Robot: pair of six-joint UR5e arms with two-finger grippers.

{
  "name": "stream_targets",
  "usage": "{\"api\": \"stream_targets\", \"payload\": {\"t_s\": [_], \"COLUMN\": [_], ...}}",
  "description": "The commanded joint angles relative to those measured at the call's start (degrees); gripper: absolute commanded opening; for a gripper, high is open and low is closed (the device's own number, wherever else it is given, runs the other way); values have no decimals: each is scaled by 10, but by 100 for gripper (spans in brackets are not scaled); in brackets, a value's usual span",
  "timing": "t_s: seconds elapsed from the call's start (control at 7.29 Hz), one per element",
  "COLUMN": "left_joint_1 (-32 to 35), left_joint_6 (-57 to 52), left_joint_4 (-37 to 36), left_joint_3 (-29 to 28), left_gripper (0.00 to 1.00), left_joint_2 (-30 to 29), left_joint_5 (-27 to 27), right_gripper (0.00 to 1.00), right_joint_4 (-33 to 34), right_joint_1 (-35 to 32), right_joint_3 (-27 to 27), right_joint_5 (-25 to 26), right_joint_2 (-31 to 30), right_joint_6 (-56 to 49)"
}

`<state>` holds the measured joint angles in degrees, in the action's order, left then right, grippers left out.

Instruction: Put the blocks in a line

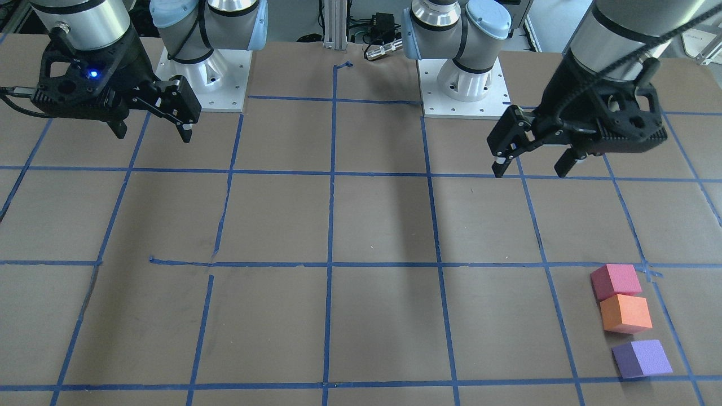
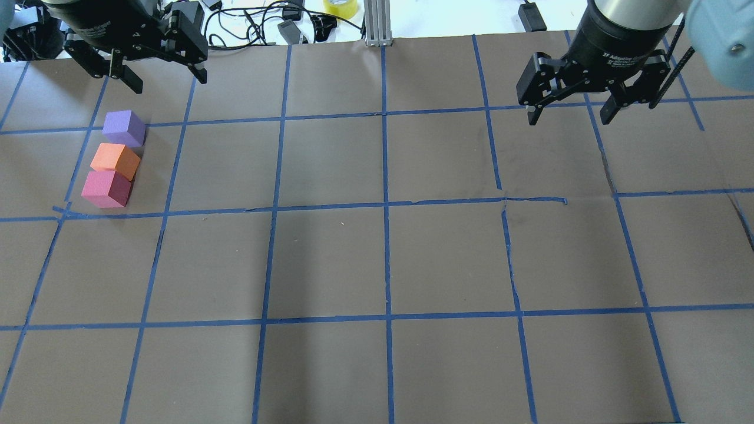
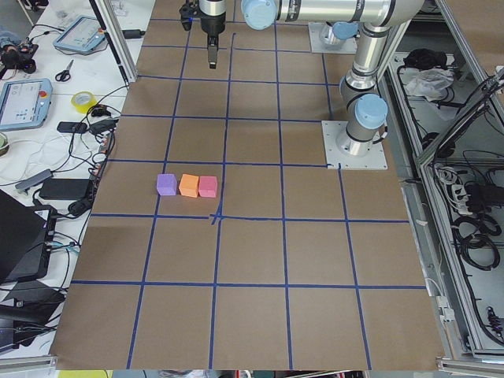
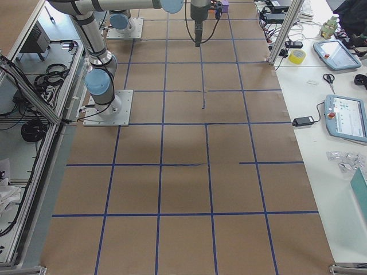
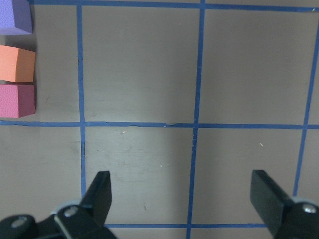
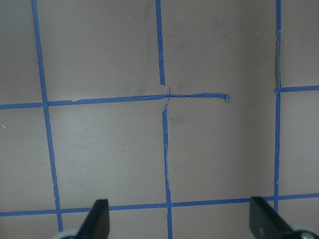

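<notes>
Three foam blocks stand in a row near the table's far left in the overhead view: purple [image 2: 123, 128], orange [image 2: 115, 160], pinkish-red [image 2: 106, 188]. Orange and pinkish-red touch, and a small gap parts purple from orange [image 1: 625, 313]. The left wrist view shows them at its left edge: purple [image 5: 15, 15], orange [image 5: 17, 63], pinkish-red [image 5: 17, 100]. My left gripper [image 2: 168, 81] is open and empty, raised above the table nearer to me than the blocks. My right gripper [image 2: 568, 119] is open and empty, high over the far right.
The brown table carries a blue tape grid [image 2: 386, 203]. The two arm bases [image 1: 203, 73] [image 1: 462, 79] stand at the robot's edge. An aluminium post [image 2: 377, 23], cables and a yellow tape roll [image 2: 340, 7] lie beyond the far edge.
</notes>
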<state>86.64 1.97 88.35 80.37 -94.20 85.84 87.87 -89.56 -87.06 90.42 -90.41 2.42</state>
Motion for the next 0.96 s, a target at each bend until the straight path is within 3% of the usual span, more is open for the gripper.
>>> {"api": "stream_targets", "payload": {"t_s": [0.0,0.82], "left_joint_1": [30,22], "left_joint_6": [34,30], "left_joint_4": [5,32], "left_joint_3": [19,30], "left_gripper": [100,100], "left_joint_2": [12,46], "left_joint_5": [0,4], "right_gripper": [100,100], "right_joint_4": [0,2], "right_joint_1": [0,0], "right_joint_3": [0,0], "right_joint_5": [0,0], "right_joint_2": [0,0], "right_joint_6": [2,2]}}
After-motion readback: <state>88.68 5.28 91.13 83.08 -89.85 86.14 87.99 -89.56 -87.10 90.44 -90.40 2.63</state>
